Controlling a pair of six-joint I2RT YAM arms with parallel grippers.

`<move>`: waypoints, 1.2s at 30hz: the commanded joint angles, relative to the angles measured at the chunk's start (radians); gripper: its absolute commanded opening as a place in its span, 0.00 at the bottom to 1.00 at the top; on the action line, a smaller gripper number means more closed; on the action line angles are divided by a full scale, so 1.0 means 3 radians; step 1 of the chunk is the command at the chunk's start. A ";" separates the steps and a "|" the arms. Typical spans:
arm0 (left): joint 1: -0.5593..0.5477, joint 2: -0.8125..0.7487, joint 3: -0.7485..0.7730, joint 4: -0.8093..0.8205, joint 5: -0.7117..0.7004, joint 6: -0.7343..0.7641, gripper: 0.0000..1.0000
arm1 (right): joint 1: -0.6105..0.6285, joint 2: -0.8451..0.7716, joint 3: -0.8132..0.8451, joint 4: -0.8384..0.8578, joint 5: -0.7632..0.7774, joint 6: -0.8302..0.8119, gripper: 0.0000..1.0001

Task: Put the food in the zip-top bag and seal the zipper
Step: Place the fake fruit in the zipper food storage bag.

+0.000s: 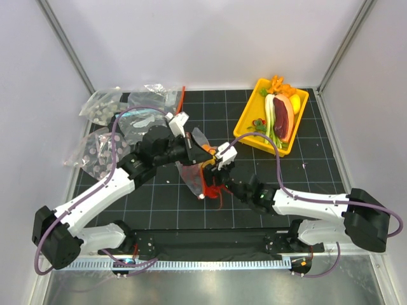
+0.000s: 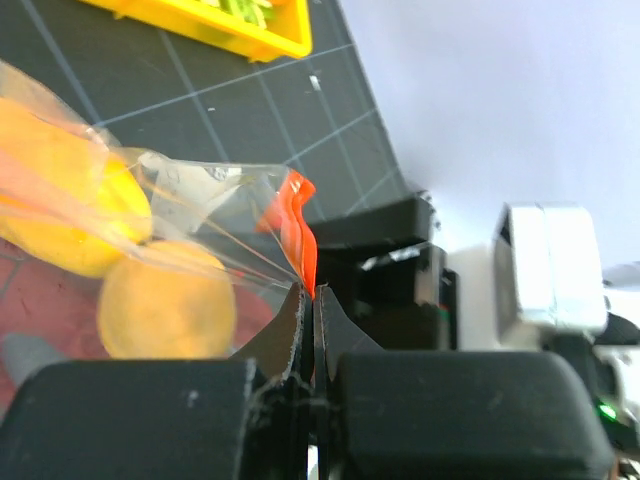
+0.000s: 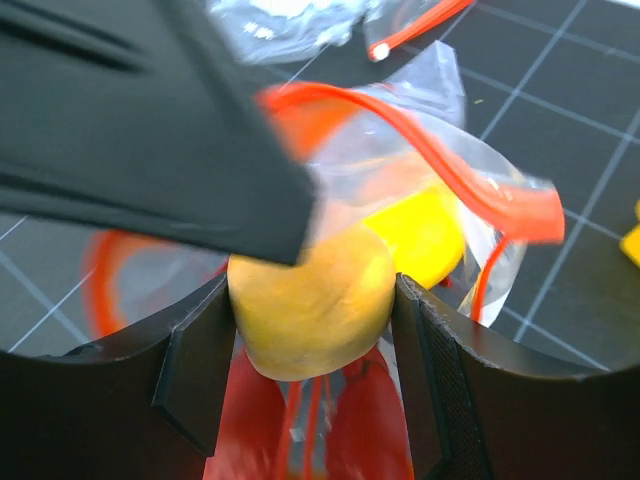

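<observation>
Clear, crinkly plastic with a red-orange zipper (image 2: 298,225) along its mouth: the bag (image 1: 193,166) sits mid-surface (image 1: 318,165) between the two claws. Left claw (image 2: 308,300) is pinched tight on the zipper, fingers meeting with only the strip between them. Right claw (image 3: 312,300) stands part-wide, gripping a rounded yellow-orange fruit piece (image 3: 310,320) at the bag's open mouth; whether it is inside the plastic I cannot tell.

The right wrist view shows a brighter yellow piece (image 3: 425,235) behind it in the bag and the glossy red lobster (image 3: 350,430) below. The left wrist view shows two yellow-orange lumps (image 2: 165,310) through the plastic. The top view takes in the yellow tray (image 1: 243,124) with slab (image 1: 284,117) and leek (image 1: 270,114) at far right, and bags of grey discs (image 1: 102,108) at far left.
</observation>
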 commanded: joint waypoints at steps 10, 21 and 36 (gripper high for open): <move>-0.0021 -0.0587 -0.0016 0.0374 0.0209 -0.0294 0.00 | 0.0021 -0.0170 0.0025 0.0215 0.0799 -0.0098 0.34; -0.0021 -0.0403 -0.0031 0.0472 0.0270 -0.0289 0.00 | 0.0021 0.0250 0.0230 0.0194 0.0329 -0.0052 0.82; 0.0148 -0.0459 -0.0307 0.0446 -0.0604 -0.0217 0.00 | 0.0021 -0.0573 0.0092 -0.0112 0.0288 -0.0036 0.82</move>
